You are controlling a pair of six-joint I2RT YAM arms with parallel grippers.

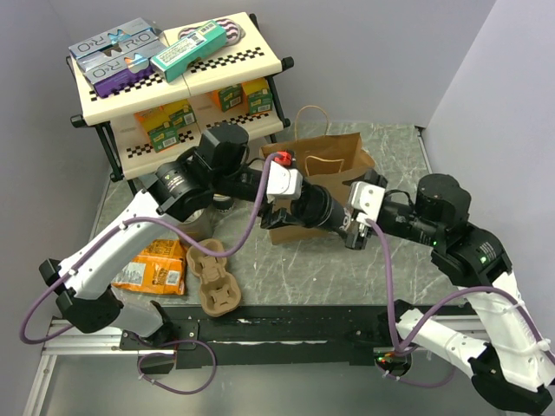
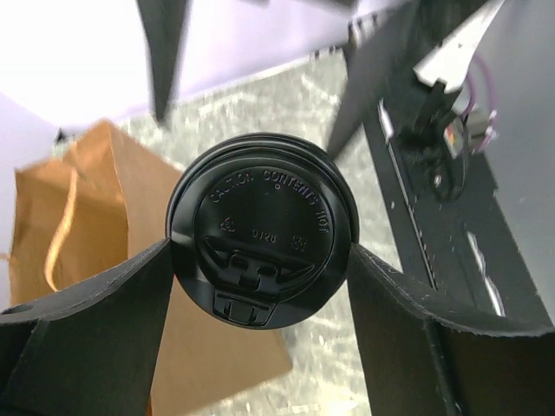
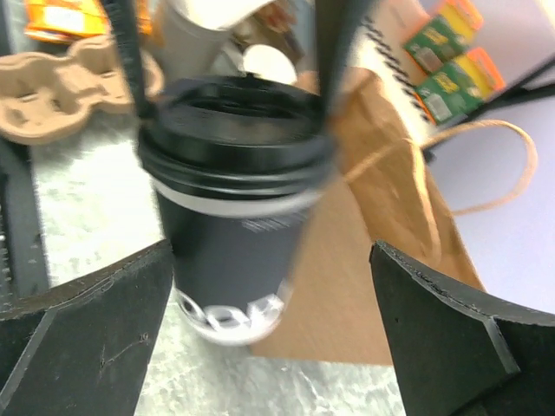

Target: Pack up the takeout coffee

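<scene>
**Grey surface, cup clamped by its lid**

Marbled grey stone carries a brown paper bag. The left gripper grips the cup from the lid end, one finger pressed on each side of the black lid's rim. The right gripper faces the cup's dark wall with its jaws spread wide. The cup is held in the air between them and touches only the left one. The bag lies just behind the cup from the right gripper, and below and to one side of the left gripper. The cup's base is clear of the surface.

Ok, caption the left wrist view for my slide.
Left claw grips the takeout coffee by its black lid, paper bag alongside.
</scene>
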